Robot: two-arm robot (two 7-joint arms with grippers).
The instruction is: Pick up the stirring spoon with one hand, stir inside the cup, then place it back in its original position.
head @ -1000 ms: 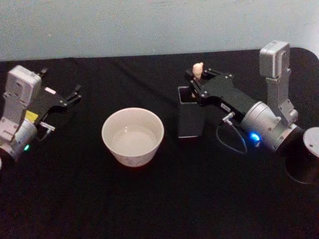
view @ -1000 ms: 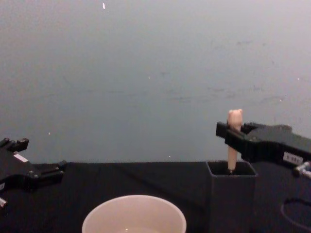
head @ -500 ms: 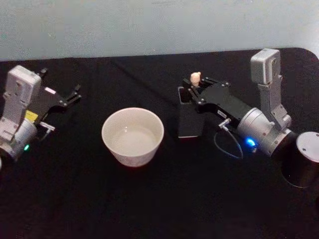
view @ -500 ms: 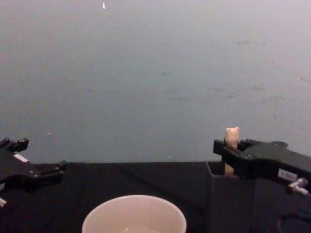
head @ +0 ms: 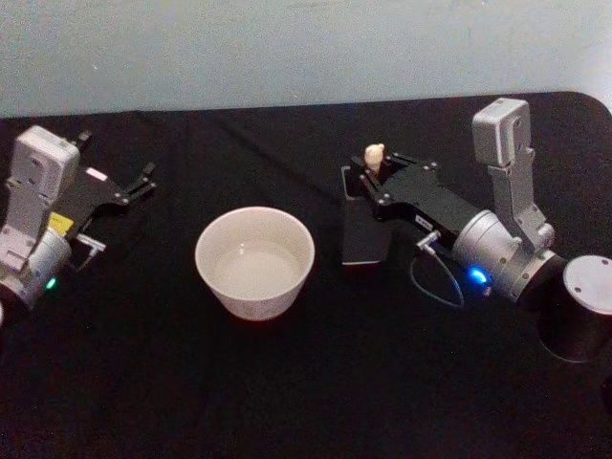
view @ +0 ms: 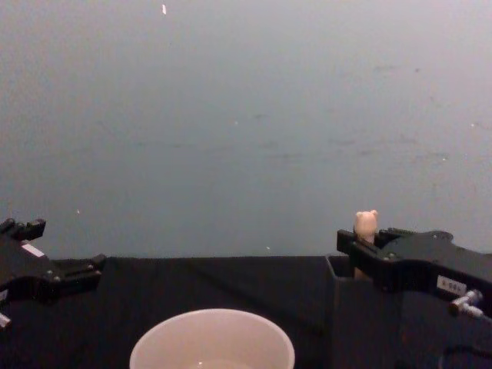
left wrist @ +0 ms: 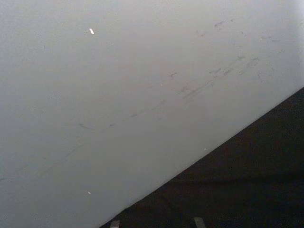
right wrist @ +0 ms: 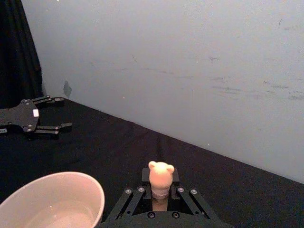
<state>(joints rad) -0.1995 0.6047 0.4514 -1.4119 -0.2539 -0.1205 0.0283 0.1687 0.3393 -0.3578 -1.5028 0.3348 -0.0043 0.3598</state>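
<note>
The stirring spoon stands upright in the dark square box holder; its bear-shaped head pokes just above the rim. My right gripper, black with a white label and a blue wrist light, is shut on the cream handle just below the head. The cream cup sits left of the holder with clear liquid inside. My left gripper rests open at the far left of the table, apart from everything. The spoon's stem and bowl are hidden inside the holder.
A black cloth covers the table. A dark cylinder with a grey top at the right edge is part of my right arm. A pale wall rises behind the table's back edge.
My right gripper has come down with the spoon, so the bear head now sits lower, close to the holder's rim. The left arm has not moved.
</note>
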